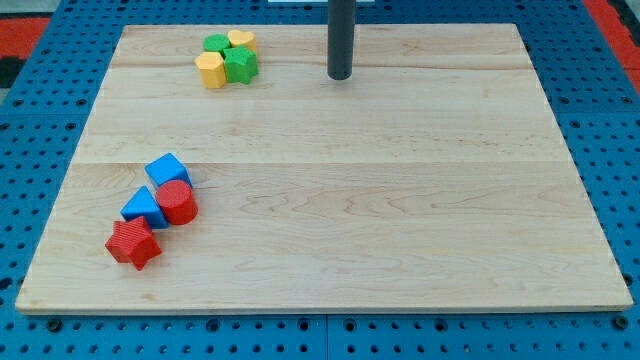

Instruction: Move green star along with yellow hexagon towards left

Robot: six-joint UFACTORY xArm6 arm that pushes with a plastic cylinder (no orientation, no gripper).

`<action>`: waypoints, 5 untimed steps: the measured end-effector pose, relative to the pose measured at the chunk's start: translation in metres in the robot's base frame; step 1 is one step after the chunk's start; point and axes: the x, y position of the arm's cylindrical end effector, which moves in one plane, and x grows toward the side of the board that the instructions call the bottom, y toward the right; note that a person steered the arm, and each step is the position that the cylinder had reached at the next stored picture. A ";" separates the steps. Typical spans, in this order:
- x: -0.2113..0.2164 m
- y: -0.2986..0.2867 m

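camera view: only one angle here, so this is all I've got.
claw: don't have one tbh, just a rod, so nothing to spread or pinch. my tip (340, 76) sits near the counter's top edge, roughly mid-width.
counter: plain wooden counter (400, 220) on a blue pegboard.
green star (241, 66): up near the top edge, toward the top-left corner, well apart from my tip and on its left.
yellow hexagon (211, 70): touching the star on its left side.
neighbours: a green block (216, 44) and a yellow heart (241, 40) are packed right behind those two.
other cluster: blue cube (167, 170), blue block (146, 207), red cylinder (177, 202) and red star (133, 244) bunch near the left edge, lower down.
progress: I'd say the push hasn't landed yet, no contact. The pair is already leftish, but there's counter left to cover.
left to do: my guess, come in from the star's right side and shove both toward the left edge.
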 end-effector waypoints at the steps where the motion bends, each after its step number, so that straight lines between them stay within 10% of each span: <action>1: 0.011 -0.021; 5: -0.034 -0.071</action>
